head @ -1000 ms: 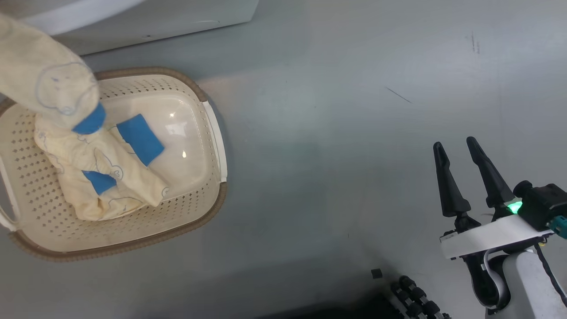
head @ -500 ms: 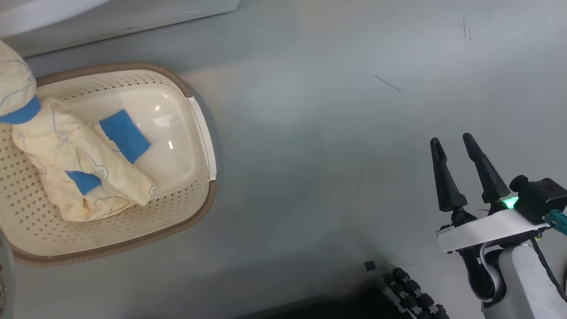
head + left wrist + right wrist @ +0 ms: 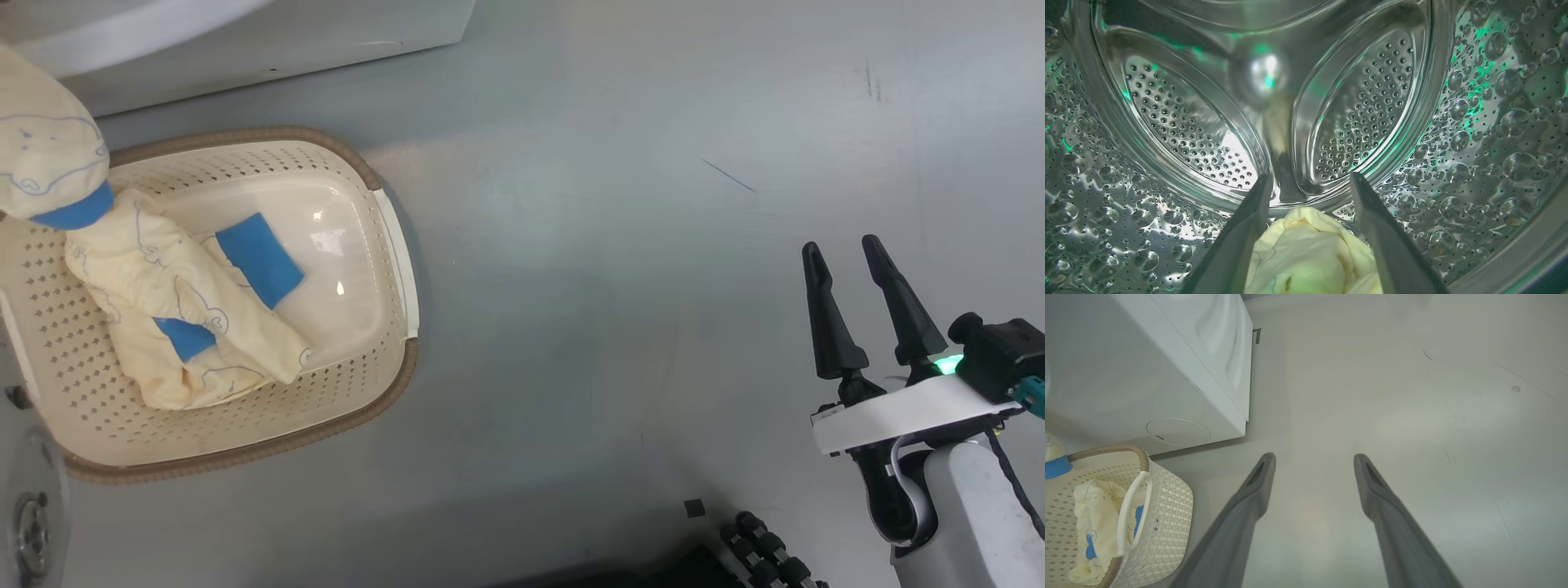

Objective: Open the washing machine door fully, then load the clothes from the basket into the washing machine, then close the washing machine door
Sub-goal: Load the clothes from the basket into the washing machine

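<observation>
White and boxy, the big front-loading washing machine (image 3: 1147,375) is the anchor. Inside its perforated steel drum (image 3: 1167,122) lies one soft pale yellow garment (image 3: 1306,253), bunched loosely between the two dark fingers of the left gripper (image 3: 1309,176), which stand spread wide and pinch nothing. Just in front of the machine sits the small cream perforated plastic basket (image 3: 245,445) with a brown woven-look rim. It holds more crumpled pale yellow clothes with thin blue line prints (image 3: 163,327).

A yellow sleeve-like length with a blue cuff (image 3: 49,155) hangs close before the machine, its upper end out of frame. The right gripper (image 3: 840,242) hovers well off to the machine's side over bare floor, fingers parted and empty.

These clothes look light and limp, likely to drape and trail, so a thick fold near the heap's middle seems the best hold. The small plain blue cuff of a yellow garment in the basket lies flat and thin, probably best pinched at an edge.
</observation>
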### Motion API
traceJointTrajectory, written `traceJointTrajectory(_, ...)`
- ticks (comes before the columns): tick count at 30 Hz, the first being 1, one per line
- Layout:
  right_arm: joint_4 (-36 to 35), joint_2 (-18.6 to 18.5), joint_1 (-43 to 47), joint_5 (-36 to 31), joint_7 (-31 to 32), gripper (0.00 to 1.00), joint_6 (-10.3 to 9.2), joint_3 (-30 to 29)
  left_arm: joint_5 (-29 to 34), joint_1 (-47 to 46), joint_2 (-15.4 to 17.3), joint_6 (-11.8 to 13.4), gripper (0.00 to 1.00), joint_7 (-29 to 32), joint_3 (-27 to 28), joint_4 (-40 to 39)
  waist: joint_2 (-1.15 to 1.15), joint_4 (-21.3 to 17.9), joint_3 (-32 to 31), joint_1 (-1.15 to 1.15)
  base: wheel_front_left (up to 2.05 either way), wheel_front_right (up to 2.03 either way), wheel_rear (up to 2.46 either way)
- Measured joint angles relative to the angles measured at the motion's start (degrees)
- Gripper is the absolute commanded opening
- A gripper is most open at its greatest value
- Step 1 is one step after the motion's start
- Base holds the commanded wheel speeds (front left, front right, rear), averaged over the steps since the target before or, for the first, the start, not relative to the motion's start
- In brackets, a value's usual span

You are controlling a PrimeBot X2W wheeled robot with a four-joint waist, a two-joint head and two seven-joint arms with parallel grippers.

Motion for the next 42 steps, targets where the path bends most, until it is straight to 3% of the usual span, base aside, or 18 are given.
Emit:
traceJointTrajectory(15,0.9,-0.6,-1.0,1.0,-0.3,1.00,0.01,-1.0,-2.5,4.6,-2.4,0.0,1.00,-1.2,0.3,0.8,0.00,2.4,-2.8,0.00,0.00,0.00,0.00)
traceJointTrajectory(25,0.9,-1.1,-1.0,0.8,-0.5,1.00,0.32,-1.7,-2.9,10.8,-4.1,-0.8,1.00,-2.1,-0.2,-3.1,0.00,4.3,-4.3,0.00,0.00,0.00,0.00)
traceJointTrajectory(33,0.9,-1.2,-1.0,0.8,-0.5,1.00,0.32,-1.5,-4.3,19.5,-4.9,-0.2,1.00,-2.2,2.5,-9.8,0.00,5.4,-5.5,0.00,0.00,0.00,0.00)
traceJointTrajectory(42,0.8,-1.3,-0.9,0.8,-0.5,1.00,0.32,-1.8,-4.7,28.7,-8.2,1.6,1.00,-2.2,4.8,-18.8,0.00,6.3,-5.8,0.00,0.00,0.00,0.00)
